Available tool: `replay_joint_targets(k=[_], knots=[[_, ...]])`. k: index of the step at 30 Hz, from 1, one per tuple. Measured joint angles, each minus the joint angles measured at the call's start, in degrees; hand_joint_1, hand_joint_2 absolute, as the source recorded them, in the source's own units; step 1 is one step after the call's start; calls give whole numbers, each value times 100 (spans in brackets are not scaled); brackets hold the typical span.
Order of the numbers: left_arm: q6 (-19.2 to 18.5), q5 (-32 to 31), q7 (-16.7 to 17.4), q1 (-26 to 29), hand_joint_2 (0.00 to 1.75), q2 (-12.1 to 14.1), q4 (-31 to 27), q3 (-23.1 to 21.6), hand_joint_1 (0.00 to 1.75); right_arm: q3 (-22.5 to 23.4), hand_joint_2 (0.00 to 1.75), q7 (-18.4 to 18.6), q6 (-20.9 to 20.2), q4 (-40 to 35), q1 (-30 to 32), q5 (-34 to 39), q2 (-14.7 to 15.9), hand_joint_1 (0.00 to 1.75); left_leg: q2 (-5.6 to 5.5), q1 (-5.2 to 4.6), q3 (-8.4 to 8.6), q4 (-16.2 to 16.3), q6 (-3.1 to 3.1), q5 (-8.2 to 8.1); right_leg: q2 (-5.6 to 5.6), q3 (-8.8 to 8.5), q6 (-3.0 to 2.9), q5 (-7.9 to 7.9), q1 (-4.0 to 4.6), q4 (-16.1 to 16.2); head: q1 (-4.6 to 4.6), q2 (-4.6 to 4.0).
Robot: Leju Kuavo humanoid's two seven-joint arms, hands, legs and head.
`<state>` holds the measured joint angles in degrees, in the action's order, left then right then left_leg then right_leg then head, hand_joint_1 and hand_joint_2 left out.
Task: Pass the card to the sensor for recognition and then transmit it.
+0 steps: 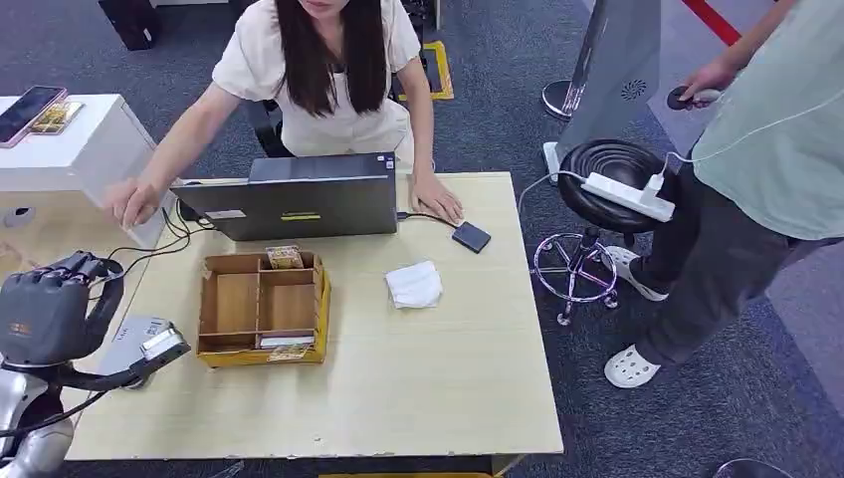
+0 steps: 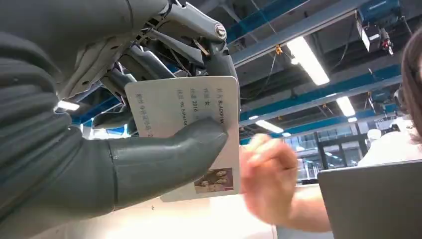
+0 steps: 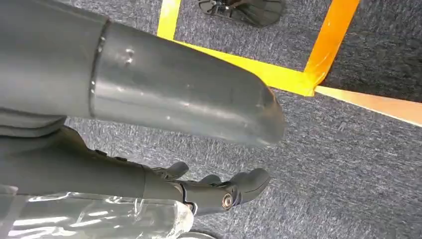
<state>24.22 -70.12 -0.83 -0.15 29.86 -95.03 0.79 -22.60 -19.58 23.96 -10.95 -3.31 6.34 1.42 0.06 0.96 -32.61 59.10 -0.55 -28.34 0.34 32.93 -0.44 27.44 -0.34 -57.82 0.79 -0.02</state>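
Left wrist view: left hand pinches the card, thumb against fingers. Right hand hangs over carpet, fingers extended, holding nothing.

Card in the left hand reads "BLACKPINK" and "2016" in print, with other lines too small to make out.
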Motion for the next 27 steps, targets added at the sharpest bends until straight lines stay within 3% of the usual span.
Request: replay_joint_targets(k=[8, 18, 21, 25, 27], knots=[[74, 223, -72, -31, 175, -6, 39, 0, 175, 46, 0, -6, 50, 0, 1, -31, 0, 0, 0, 0, 0, 0, 0, 0, 0, 0, 0, 0, 0, 0, 0, 0], [146, 864, -394, -48, 175, -68, 76, 0, 175, 92, 0, -28, 79, 2, 7, -64, 0, 0, -1, 0, 0, 0, 0, 0, -1, 0, 0, 0, 0, 0, 0, 0], [-112, 1536, -487, -65, 175, -158, 76, 0, 175, 103, 0, -28, 87, 2, 15, -61, 0, 0, -1, 0, 0, 0, 0, 0, -1, 1, 0, 0, 0, 0, 0, 0], [-1205, 3648, -549, -168, 175, -431, 81, 15, 175, 136, 0, -76, 151, 7, 43, -44, -11, 0, -3, -1, -1, 0, 0, 0, -5, -1, 0, 0, -1, 0, 2, 0], [-1530, 4622, -514, -241, 175, -608, 94, 96, 175, 149, 0, -105, 192, 11, 68, -26, -15, 0, -2, -1, -1, 0, 0, 0, -4, -2, 0, 0, -1, 0, 0, 0]])
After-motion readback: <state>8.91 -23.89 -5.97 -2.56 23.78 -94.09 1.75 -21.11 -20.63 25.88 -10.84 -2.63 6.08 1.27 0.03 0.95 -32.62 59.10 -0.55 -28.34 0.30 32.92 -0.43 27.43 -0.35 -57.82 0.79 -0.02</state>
